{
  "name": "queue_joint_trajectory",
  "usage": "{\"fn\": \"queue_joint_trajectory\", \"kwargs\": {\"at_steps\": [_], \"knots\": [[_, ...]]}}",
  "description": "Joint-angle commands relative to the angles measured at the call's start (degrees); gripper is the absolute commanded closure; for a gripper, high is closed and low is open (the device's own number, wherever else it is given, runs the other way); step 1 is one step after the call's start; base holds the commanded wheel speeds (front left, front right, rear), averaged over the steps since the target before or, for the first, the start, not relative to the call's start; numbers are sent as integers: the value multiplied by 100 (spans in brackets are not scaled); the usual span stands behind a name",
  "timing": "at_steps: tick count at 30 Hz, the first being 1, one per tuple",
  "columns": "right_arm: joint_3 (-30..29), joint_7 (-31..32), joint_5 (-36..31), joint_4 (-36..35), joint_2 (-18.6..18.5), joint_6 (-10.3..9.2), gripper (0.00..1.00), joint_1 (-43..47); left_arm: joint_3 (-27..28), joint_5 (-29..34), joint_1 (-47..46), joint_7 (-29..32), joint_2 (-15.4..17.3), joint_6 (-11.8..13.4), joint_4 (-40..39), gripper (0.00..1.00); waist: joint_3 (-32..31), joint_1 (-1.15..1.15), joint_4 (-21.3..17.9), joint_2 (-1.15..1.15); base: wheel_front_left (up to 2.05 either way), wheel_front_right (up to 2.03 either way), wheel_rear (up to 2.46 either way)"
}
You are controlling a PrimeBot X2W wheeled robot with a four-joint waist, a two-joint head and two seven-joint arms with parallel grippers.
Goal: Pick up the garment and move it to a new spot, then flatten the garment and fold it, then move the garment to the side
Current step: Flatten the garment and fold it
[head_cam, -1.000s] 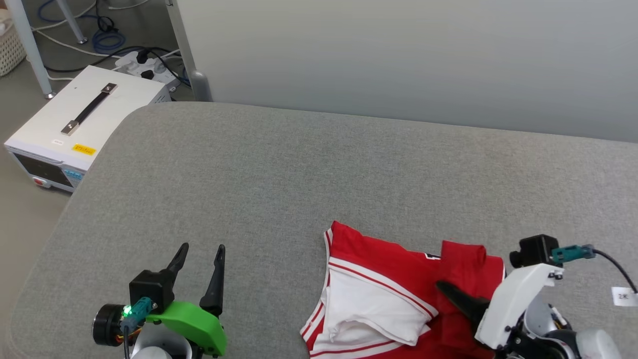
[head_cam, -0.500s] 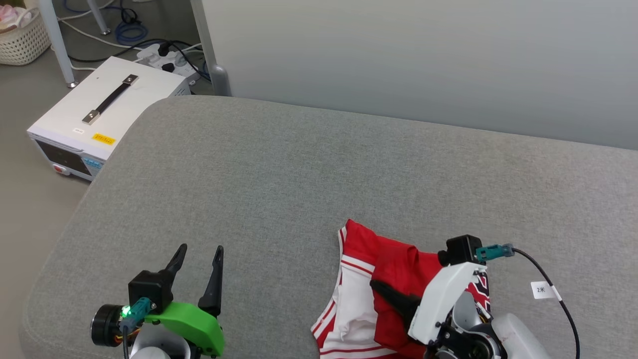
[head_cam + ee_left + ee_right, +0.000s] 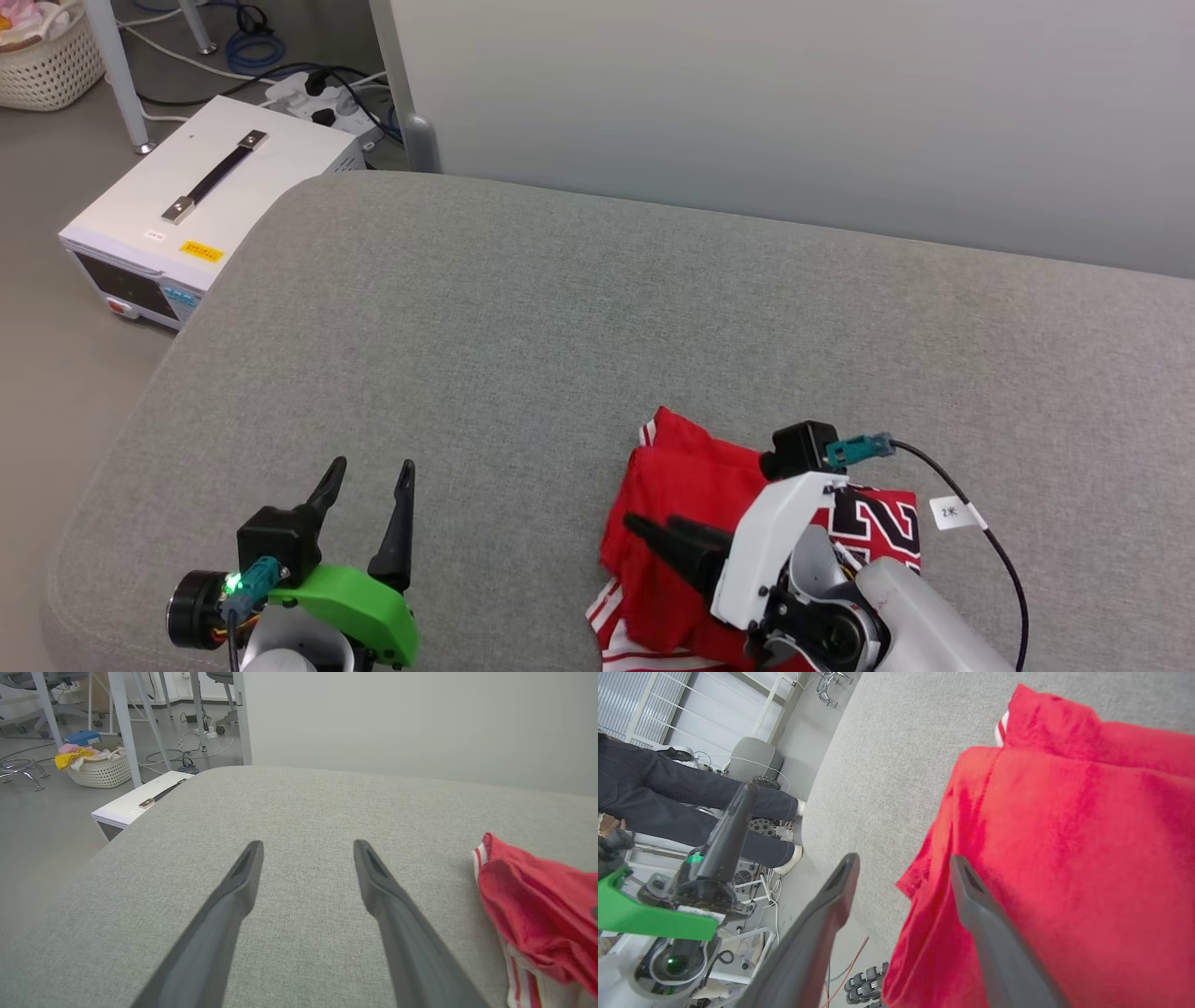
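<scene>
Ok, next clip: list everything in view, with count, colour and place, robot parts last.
shirt: one, red with white striped trim and black numerals, folded over on itself at the near right of the padded surface.
padded surface: one, grey, under the shirt and both grippers.
box: one, white with a black handle, on the floor off the surface's far left corner.
power strip: one, white, on the floor behind the box.
cable: one coil, blue, floor.
basket: one, cream, holding clothes, floor.
legs: a person's, two, dark trousers, beside the surface.
left gripper: green mount, open, over bare surface.
right gripper: white mount, open, at the shirt's edge.
</scene>
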Motion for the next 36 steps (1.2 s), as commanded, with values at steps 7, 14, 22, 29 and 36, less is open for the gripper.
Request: {"fn": "queue_joint_trajectory", "kwargs": {"at_steps": [7, 14, 22, 29, 36], "knots": [[176, -139, 218, -146, -18, 2, 0, -403, 16, 82, 28, -34, -79, -32, -35, 0, -31, 0, -110, 0, 0, 0, 0], [-415, -520, -1571, -492, -248, 2, 0, -776, 167, 7, 32, -34, -228, -86, -298, 0, 0, 0, -244, 0, 0, 0, 0], [-1149, -1317, -3375, -1495, -1414, 2, 0, -454, 418, -13, 71, -34, -431, -217, -627, 0, 26, 0, -427, 0, 0, 0, 0], [-2143, -2050, -3904, -2215, -1762, 2, 0, 452, 592, 117, 163, -34, -585, -367, -864, 0, 41, 0, -596, 0, 0, 0, 0], [-2838, -2603, -4138, -2905, -1362, 2, 0, 1411, 787, 246, 298, -34, -755, -505, -1076, 0, 72, 0, -732, 0, 0, 0, 0]]}}
